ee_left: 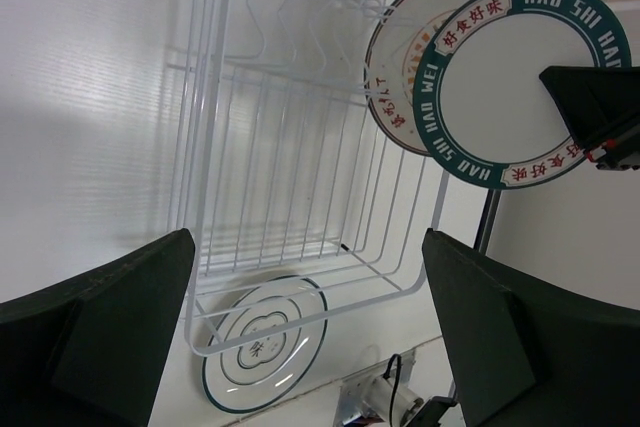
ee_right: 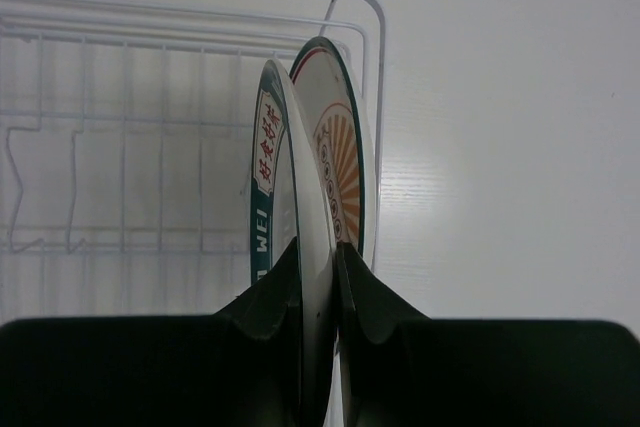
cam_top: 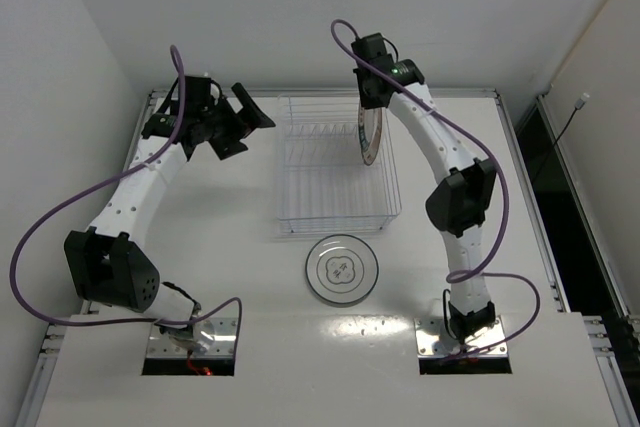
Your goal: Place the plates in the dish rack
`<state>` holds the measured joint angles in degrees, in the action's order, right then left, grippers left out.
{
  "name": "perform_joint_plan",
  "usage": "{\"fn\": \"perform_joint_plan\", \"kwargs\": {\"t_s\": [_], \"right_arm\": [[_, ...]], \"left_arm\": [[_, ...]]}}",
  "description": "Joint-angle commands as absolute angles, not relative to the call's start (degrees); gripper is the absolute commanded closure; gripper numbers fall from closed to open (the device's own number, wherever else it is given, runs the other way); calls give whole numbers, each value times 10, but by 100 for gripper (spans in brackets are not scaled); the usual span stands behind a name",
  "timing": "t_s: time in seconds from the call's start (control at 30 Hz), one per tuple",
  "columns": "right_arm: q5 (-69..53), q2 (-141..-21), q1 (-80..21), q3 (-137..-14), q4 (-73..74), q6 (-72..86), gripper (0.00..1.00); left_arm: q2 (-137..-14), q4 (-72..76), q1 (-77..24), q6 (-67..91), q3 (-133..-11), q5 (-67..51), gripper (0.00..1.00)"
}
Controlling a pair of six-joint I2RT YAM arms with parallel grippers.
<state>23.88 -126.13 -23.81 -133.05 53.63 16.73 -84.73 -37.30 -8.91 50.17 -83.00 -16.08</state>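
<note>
The white wire dish rack [cam_top: 330,172] stands mid-table. My right gripper [cam_top: 369,110] is over its right end, shut on the rim of the white plate with a dark teal rim [ee_right: 272,177], holding it on edge inside the rack. The orange-brown plate [ee_right: 345,162] stands on edge just beyond it, at the rack's right wall. Both show in the left wrist view, teal-rimmed [ee_left: 520,77] and orange-brown [ee_left: 395,57]. The pale grey ringed plate [cam_top: 343,269] lies flat on the table in front of the rack. My left gripper [cam_top: 246,130] is open and empty, raised left of the rack.
The rack's left and middle rows of prongs [ee_left: 290,7] hold nothing. The table's raised back edge [cam_top: 320,94] runs just behind the rack. The arm bases [cam_top: 190,342] sit at the near edge.
</note>
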Motion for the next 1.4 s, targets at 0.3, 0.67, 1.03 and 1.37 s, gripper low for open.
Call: {"fn": "perform_joint_plan", "kwargs": {"t_s": [0.3, 0.67, 1.03, 1.37], "right_arm": [[305, -1310, -258, -1344, 512, 146, 100], [259, -1269, -253, -1341, 537, 163, 55], [-126, -885, -126, -888, 477, 336, 0], [-271, -750, -27, -586, 420, 365, 5]], "left_arm": [[-804, -373, -84, 487, -821, -183, 3], [-799, -367, -84, 492, -810, -189, 0], [-794, -361, -84, 492, -810, -171, 0], [-703, -408, -93, 455, -803, -67, 0]]}}
